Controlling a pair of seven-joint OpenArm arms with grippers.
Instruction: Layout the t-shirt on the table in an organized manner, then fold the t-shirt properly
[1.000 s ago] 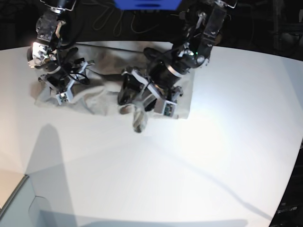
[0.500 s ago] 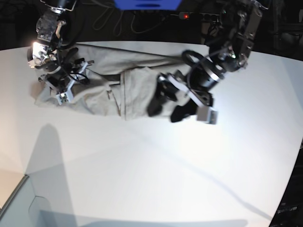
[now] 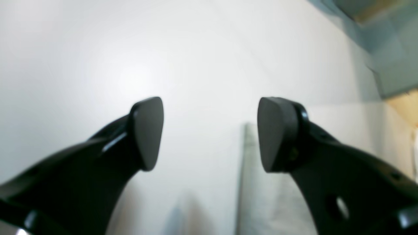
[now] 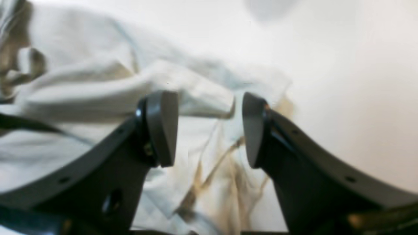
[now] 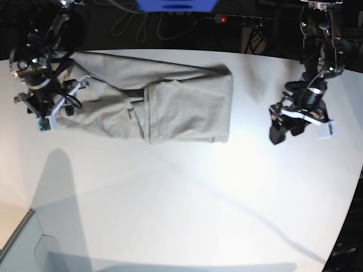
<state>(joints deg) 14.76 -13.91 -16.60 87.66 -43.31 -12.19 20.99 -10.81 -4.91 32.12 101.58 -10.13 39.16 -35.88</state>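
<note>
Looking at the t-shirt (image 5: 170, 102), you had it lying folded and wrinkled on the table (image 5: 187, 204), toward its far edge. Your left gripper (image 5: 295, 126) hung well off the shirt's right side, jaws spread wide around nothing. Your right gripper (image 4: 209, 127) stood at the shirt's left end, jaws spread less wide over the crumpled cloth without pinching it.

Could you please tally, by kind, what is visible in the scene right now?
T-shirts: 1, the t-shirt, lying partly folded
Tables: 1, the table
Grippers: 2, the left gripper and the right gripper, both open and empty
Total: 4
</note>
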